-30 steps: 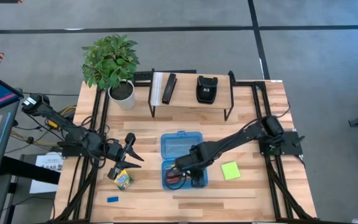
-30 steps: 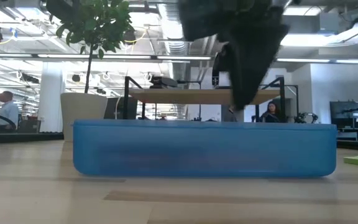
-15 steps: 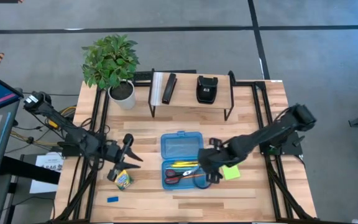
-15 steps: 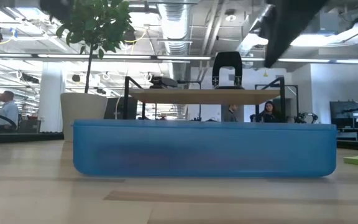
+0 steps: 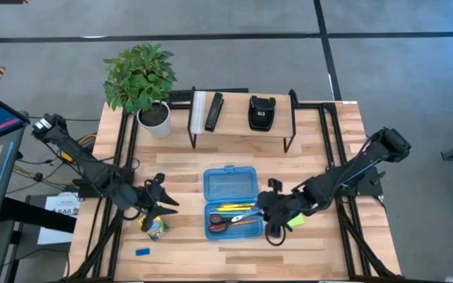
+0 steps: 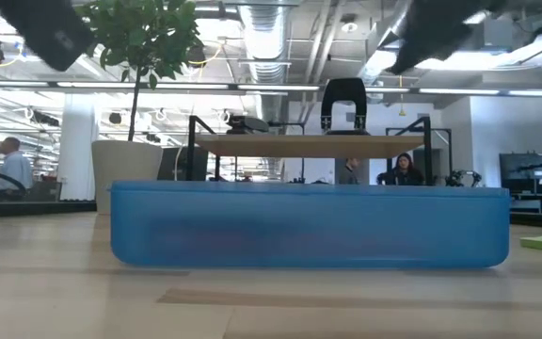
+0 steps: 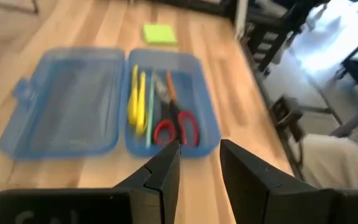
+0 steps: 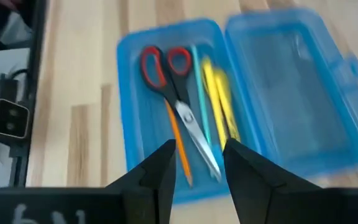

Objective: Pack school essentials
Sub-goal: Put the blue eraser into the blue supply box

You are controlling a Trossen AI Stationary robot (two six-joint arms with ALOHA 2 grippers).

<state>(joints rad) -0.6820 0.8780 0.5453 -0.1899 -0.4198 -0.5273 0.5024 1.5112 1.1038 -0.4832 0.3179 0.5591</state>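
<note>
Looking past your right gripper point(image 8: 197, 163), you see its two dark fingers parted by a narrow gap with nothing between them; it is released and hangs just right of the open blue pencil case point(image 5: 232, 202), above the near-right part of the table point(image 5: 344, 251). The lime-green sticky-note pad point(image 5: 296, 221) lies partly under that arm, only its edge showing from above.

Your left gripper point(image 7: 199, 163) also stands slightly parted and empty, on the left side of the table, its tips aimed toward the case. The yellow-green crayon box point(image 5: 155, 227) sits just near of it, apart from the fingers, and the tiny blue eraser point(image 5: 142, 252) lies nearer still, by the near-left edge.

Inside the case's near tray lie the yellow pencils point(image 8: 219, 96), the thin teal pen point(image 8: 199, 93) and the red-handled scissors point(image 8: 171, 78), blades pointing right; an orange pencil point(image 8: 178, 144) rests beside them. The lid point(image 7: 64, 99) lies flat on the far side.

Bare wood runs between the left gripper and the case. Farther back stand a low shelf point(image 5: 242, 130) and a potted plant point(image 5: 141, 79).
</note>
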